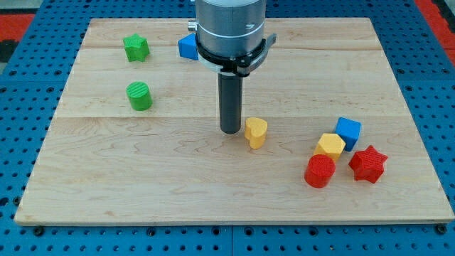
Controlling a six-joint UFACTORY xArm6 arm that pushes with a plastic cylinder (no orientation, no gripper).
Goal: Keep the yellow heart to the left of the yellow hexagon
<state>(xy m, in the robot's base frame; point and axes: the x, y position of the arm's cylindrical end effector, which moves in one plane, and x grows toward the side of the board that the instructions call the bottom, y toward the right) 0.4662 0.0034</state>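
Observation:
The yellow heart (256,132) lies near the middle of the wooden board (106,178). The yellow hexagon (330,145) lies further toward the view's right, in a cluster of blocks. The heart is to the left of the hexagon. My tip (229,130) stands on the board just left of the yellow heart, touching it or nearly so.
A blue cube (348,131), a red cylinder (320,171) and a red star (367,164) crowd around the yellow hexagon. A green star-like block (136,48) and a green cylinder (139,96) lie at the upper left. A blue block (188,47) sits partly behind the arm.

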